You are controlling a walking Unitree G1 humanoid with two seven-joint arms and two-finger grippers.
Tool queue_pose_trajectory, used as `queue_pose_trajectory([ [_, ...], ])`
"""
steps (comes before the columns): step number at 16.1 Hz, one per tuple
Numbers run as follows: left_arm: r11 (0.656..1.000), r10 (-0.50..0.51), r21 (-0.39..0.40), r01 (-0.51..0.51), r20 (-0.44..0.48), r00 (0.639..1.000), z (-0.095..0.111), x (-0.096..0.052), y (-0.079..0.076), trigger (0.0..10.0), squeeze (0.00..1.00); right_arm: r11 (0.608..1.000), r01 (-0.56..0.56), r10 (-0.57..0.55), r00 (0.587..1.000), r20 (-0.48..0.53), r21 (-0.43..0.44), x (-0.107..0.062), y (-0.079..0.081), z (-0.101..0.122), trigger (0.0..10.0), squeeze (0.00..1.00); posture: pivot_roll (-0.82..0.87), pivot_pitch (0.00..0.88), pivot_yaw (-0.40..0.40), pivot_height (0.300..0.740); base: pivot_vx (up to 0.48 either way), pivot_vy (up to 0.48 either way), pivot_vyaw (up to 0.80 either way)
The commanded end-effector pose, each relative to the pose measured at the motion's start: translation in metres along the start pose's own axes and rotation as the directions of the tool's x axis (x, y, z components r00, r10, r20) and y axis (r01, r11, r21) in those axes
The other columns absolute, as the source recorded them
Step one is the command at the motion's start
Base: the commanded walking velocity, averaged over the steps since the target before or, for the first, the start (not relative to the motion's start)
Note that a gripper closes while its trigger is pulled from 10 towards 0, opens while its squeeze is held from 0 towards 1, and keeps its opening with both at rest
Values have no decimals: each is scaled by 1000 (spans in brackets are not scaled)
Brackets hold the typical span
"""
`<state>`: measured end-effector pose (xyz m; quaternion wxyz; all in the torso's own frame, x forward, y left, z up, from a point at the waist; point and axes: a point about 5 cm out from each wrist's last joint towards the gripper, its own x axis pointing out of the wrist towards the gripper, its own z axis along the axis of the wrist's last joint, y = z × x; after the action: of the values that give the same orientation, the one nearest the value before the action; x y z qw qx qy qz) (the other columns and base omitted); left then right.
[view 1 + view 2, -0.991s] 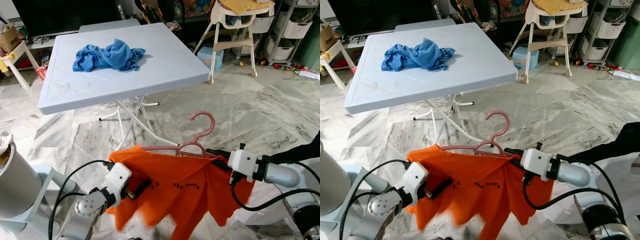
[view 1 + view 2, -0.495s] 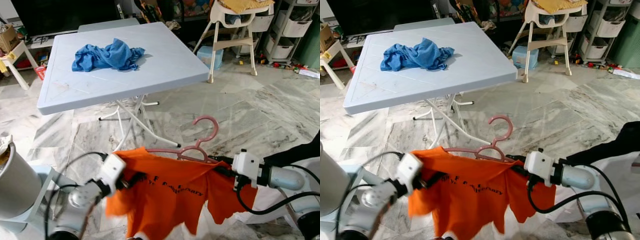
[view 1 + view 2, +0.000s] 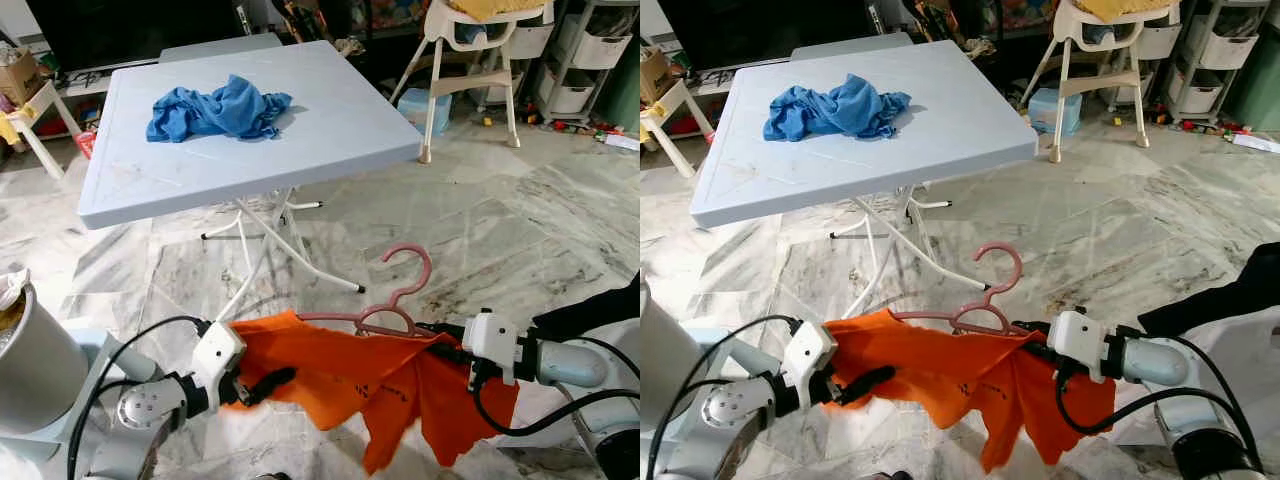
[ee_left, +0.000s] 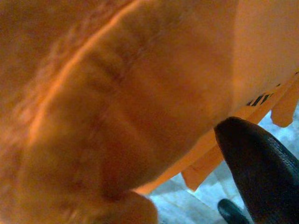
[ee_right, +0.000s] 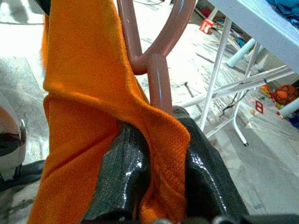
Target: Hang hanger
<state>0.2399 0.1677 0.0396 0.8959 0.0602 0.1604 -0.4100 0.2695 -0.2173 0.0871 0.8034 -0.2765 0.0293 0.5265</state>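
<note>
A pink plastic hanger (image 3: 398, 292) sits inside an orange shirt (image 3: 370, 378), its hook sticking up above the collar. My right gripper (image 3: 442, 345) is shut on the shirt's shoulder and the hanger arm under it; in the right wrist view the black fingers (image 5: 125, 158) pinch orange cloth beside the pink hanger (image 5: 156, 79). My left gripper (image 3: 262, 383) is shut on the shirt's other side and holds it out to the left. Orange cloth (image 4: 117, 93) lies against the left wrist camera, with one black finger (image 4: 261, 168) beside it. The shirt hangs low over the marble floor.
A pale blue folding table (image 3: 330, 130) stands ahead with a crumpled blue cloth (image 3: 215, 108) on it, its white legs just beyond the hanger. A white high chair (image 3: 470, 40) is at the back right, a white cylinder (image 3: 30, 370) at my left, dark cloth (image 3: 600, 305) at right.
The left gripper has drawn its side of the shirt outward, so the cloth is stretched flatter between the two grippers. The hanger and right gripper have sunk slightly.
</note>
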Motion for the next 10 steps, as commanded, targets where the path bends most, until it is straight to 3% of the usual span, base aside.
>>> queue_pose_trajectory([
  [1, 1000, -4, 7, 4, 9, 1000, 6, -2, 1, 10000, 1000, 1000, 20, -20, 999, 26, -13, 3, -5, 5, 10000, 0, -90, 38, 98, 740, 0, 0, 0],
  [2, 1000, -4, 17, 3, 8, 1000, 7, -2, 1, 10000, 1000, 1000, 16, -16, 1000, 26, -14, 3, -5, 6, 10000, 0, -89, 39, 96, 740, 0, 0, 0],
  [3, 1000, 0, 19, 1, -6, 1000, 6, -3, 2, 10000, 51, 1000, 15, -14, 1000, 25, -16, 4, -6, 6, 10000, 0, -90, 39, 94, 740, 0, 0, 0],
  [5, 1000, 16, 4, -16, -25, 1000, 2, -3, 7, 10000, 0, 1000, 15, -14, 1000, 25, -22, 4, -9, 8, 10000, 0, -96, 41, 92, 740, 0, 0, 0],
  [7, 999, 39, 7, -39, -21, 999, 3, -4, 13, 0, 0, 1000, 15, -14, 1000, 23, -24, 3, -9, 8, 10000, 0, -101, 43, 92, 740, 0, 0, 0],
  [10, 998, 55, -2, -55, -8, 998, 9, -10, 24, 0, 0, 1000, 17, -17, 1000, 8, -18, -1, -7, 5, 10000, 0, -106, 43, 95, 740, 0, 0, 0],
])
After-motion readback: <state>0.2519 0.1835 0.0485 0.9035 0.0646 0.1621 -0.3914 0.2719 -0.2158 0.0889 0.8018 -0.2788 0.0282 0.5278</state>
